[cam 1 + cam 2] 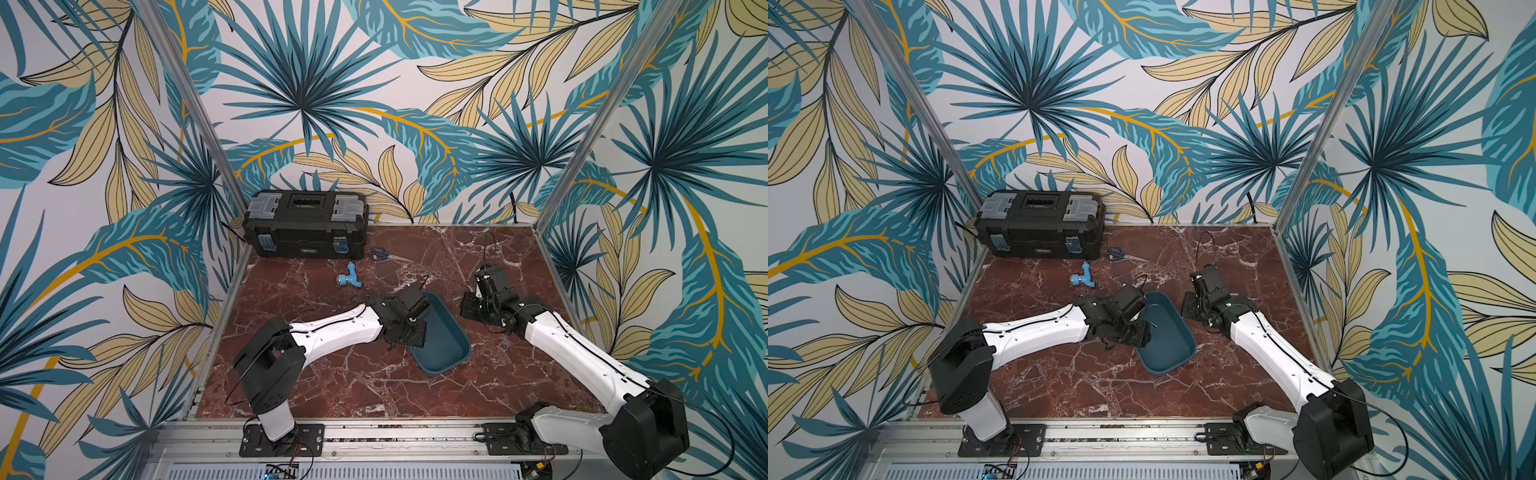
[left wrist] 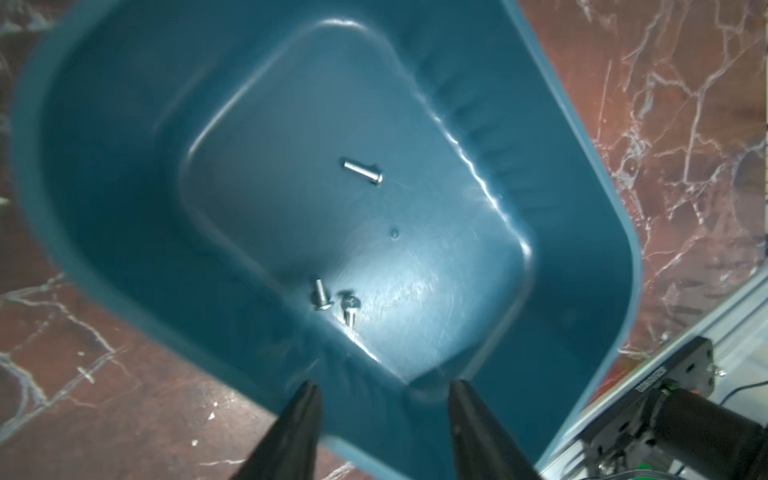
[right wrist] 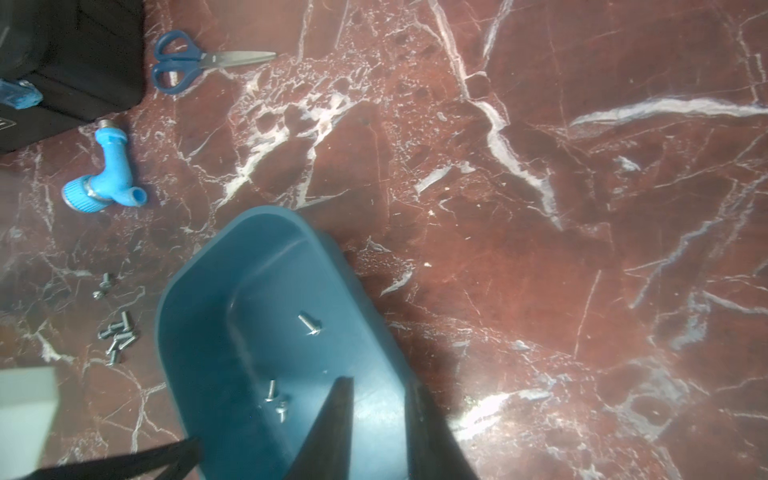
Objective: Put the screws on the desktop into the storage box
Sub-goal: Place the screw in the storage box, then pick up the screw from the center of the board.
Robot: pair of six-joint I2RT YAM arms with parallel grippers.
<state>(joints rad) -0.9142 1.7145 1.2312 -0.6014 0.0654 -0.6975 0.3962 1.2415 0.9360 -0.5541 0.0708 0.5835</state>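
Note:
The dark teal storage box (image 1: 466, 347) (image 1: 1188, 347) lies on the red-brown marble desktop (image 1: 374, 386) between my two arms. Three screws lie on its floor: one alone (image 2: 361, 171) (image 3: 309, 324) and a pair (image 2: 322, 295) (image 3: 270, 390) near one corner. A cluster of several more screws (image 3: 118, 336) lies on the desktop beside the box, with two others (image 3: 104, 284) a little apart. My left gripper (image 2: 383, 386) hangs open over the box with nothing between its fingers. My right gripper (image 3: 380, 384) hangs open over the box's wall, with nothing in it.
A black toolbox (image 1: 305, 222) stands at the back left. In front of it lie a blue pipe fitting (image 1: 348, 280) (image 3: 108, 170) and blue-handled scissors (image 1: 384, 254) (image 3: 195, 62). Aluminium rails (image 1: 374, 432) edge the desktop.

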